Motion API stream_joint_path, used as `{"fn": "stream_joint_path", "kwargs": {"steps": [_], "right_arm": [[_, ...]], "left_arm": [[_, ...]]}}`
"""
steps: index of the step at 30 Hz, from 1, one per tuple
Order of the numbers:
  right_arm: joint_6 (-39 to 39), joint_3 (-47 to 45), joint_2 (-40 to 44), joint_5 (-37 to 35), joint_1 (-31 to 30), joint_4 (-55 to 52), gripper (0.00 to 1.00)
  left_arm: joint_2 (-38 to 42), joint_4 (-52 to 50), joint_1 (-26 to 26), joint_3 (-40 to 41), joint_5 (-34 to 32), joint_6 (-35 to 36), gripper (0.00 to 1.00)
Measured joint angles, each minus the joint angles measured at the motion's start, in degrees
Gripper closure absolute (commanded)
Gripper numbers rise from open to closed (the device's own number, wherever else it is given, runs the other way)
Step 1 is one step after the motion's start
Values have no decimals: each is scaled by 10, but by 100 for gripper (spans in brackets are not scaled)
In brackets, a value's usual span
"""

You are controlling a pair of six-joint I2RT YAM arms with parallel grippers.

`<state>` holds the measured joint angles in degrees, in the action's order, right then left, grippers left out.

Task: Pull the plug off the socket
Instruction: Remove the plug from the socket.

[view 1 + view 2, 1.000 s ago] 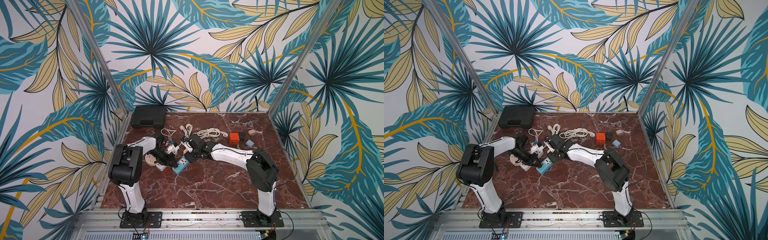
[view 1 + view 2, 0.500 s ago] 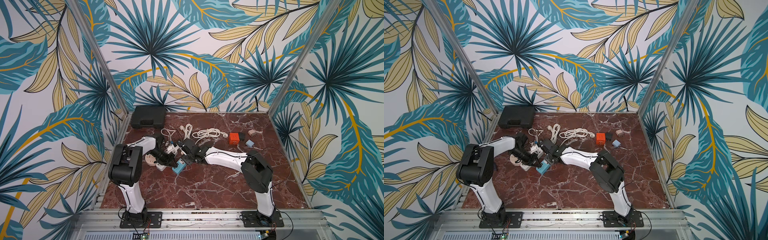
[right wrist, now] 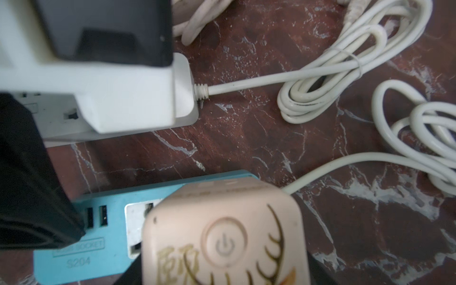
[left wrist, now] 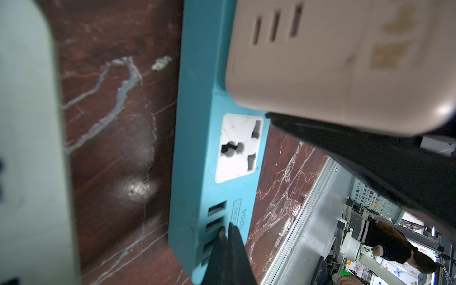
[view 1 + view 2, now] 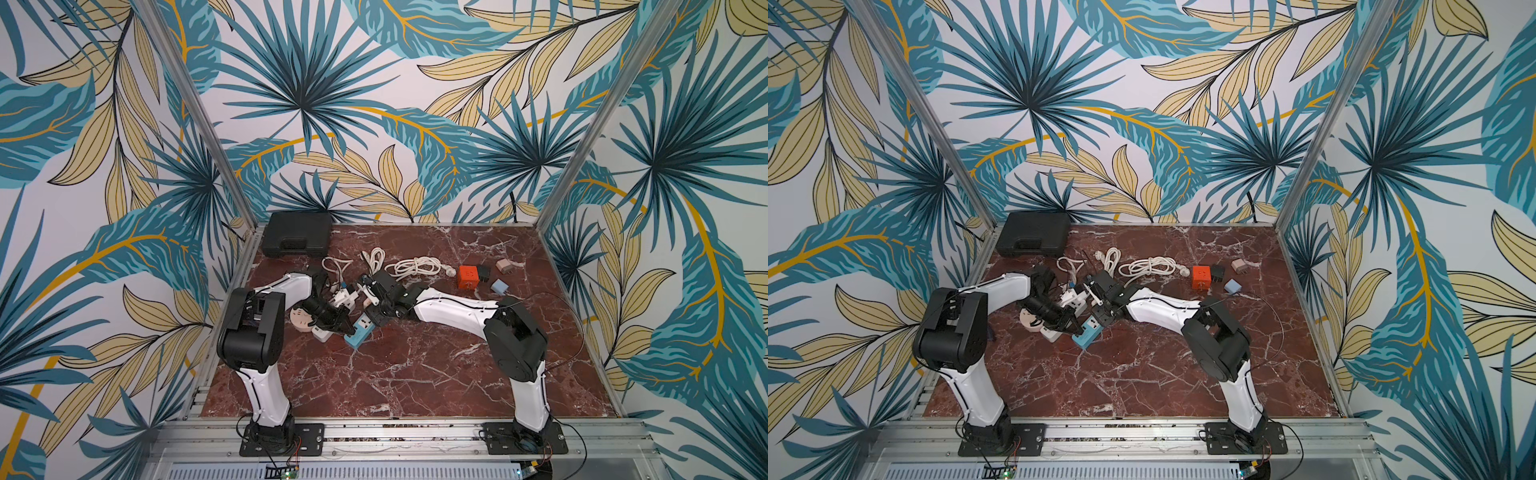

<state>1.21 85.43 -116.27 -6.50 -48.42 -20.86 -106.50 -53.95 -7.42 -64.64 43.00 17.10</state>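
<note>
Bearing power symbol, beige plug (image 3: 222, 237) above blue socket (image 3: 59, 269).

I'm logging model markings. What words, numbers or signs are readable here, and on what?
"S204": on the blue power strip.
"SOCKET", start unclear: boxed, just above that number.
Power symbol: on the beige plug.
Gold characters on the plug: cut off and blurred, not readable.

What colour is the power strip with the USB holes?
The power strip is light blue, seen best in the left wrist view.
</note>
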Motion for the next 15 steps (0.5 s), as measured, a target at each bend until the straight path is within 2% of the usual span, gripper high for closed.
{"fn": "stream_joint_path", "kwargs": {"steps": [7, 15], "right_arm": [[5, 6, 0, 4, 2, -17, 98], [-17, 9, -1, -55, -23, -20, 98]], "left_arm": [[0, -1, 0, 0, 0, 0, 100], [0, -3, 0, 0, 1, 0, 100]]}}
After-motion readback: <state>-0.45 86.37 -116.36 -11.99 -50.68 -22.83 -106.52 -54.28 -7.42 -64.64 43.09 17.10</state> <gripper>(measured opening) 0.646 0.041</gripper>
